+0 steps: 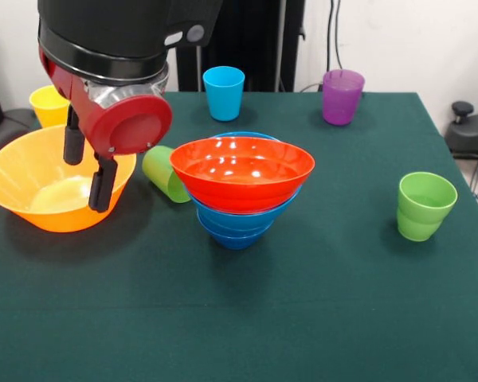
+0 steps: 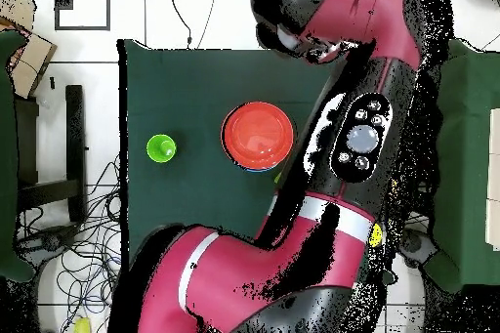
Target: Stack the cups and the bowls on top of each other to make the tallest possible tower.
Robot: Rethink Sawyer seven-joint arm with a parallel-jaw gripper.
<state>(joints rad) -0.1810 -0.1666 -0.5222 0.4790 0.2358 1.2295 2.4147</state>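
The gripper (image 1: 89,171) hangs over the yellow-orange bowl (image 1: 32,171), its two black fingers (image 1: 103,183) spread apart with nothing between them, the tips well above the bowl's rim. The tower (image 1: 240,187) stands near the middle of the green table (image 1: 303,318), just beside that bowl: an orange-red bowl (image 1: 243,169) sits on top, nested in blue bowls (image 1: 237,223) below it. Taking the tower as the landmark, one green cup (image 1: 166,173) lies tipped on its side between it and the yellow-orange bowl, touching or nearly touching the tower. A second green cup (image 1: 425,205) stands upright well apart on the tower's other side. Behind the tower, toward the robot, a light blue cup (image 1: 224,92) stands upright, and a purple cup (image 1: 342,96) stands farther along the same edge. A yellow cup (image 1: 49,105) stands behind the yellow-orange bowl, partly hidden by the arm (image 1: 119,48). From overhead the arm covers much of the table; the tower's red top and one green cup show beside it.
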